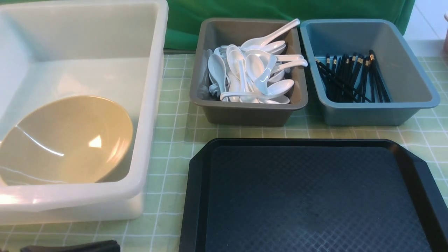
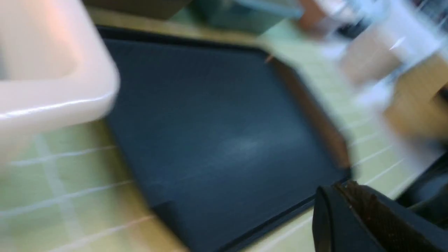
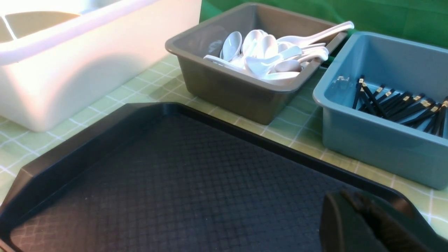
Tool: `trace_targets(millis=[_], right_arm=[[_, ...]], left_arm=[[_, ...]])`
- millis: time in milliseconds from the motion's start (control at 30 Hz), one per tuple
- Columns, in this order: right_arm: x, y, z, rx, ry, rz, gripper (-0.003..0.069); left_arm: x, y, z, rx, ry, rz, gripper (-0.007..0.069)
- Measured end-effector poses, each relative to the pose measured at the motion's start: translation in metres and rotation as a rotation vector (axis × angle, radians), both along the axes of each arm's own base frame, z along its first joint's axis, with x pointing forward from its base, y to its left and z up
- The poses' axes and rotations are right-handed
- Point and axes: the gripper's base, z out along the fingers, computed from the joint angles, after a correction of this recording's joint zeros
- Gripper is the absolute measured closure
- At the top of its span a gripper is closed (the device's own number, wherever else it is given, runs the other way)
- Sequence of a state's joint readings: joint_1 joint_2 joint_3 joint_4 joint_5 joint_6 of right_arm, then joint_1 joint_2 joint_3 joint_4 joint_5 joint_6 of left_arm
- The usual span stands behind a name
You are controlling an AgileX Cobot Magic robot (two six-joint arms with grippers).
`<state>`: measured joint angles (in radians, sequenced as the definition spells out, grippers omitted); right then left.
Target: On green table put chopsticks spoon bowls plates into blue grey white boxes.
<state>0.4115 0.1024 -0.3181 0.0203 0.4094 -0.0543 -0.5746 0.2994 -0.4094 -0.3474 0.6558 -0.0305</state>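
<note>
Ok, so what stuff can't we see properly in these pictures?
- Spoons: lower ones in the pile, hidden by upper ones, front view.
- Chopsticks: lower ends, hidden by the blue box's near wall, front view.
- Bowl: its underside, hidden by the bowl itself, front view.
- White box: left part, cut off by the edge, front view.
- Brown things past the tray: too blurred to name, left wrist view.

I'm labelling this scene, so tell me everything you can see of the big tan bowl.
The large tan bowl is round and wide, with a thin rim and smooth, glossy walls that look like ceramic or hard plastic. Bright reflections streak its inside. It lies tilted, its opening facing the camera, within the milky white box, near that box's front wall. Its left edge is cut off in the front view.
</note>
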Motion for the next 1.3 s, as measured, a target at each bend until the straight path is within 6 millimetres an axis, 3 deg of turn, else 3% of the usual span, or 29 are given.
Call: trace_targets(millis=[67, 233, 467, 633, 1300], right_arm=[[0.000, 0.000, 0.000, 0.000, 0.000, 0.000, 0.0632], [0.000, 0.000, 0.000, 0.000, 0.000, 0.000, 0.0628], [0.000, 0.000, 0.000, 0.000, 0.000, 0.000, 0.0621], [0.000, 0.000, 0.000, 0.000, 0.000, 0.000, 0.0615], [0.000, 0.000, 0.000, -0.001, 0.000, 0.000, 0.0602]], left_arm=[[-0.001, 0.010, -0.008, 0.144, -0.177, 0.002, 0.0627], [0.001, 0.025, -0.027, 0.272, -0.406, 0.127, 0.0627], [0.007, 0.037, -0.072, 0.263, -0.435, 0.396, 0.0627], [0.010, 0.042, -0.100, 0.309, -0.361, 0.487, 0.0627], [0.010, 0.047, -0.101, 0.328, -0.341, 0.580, 0.0627]])
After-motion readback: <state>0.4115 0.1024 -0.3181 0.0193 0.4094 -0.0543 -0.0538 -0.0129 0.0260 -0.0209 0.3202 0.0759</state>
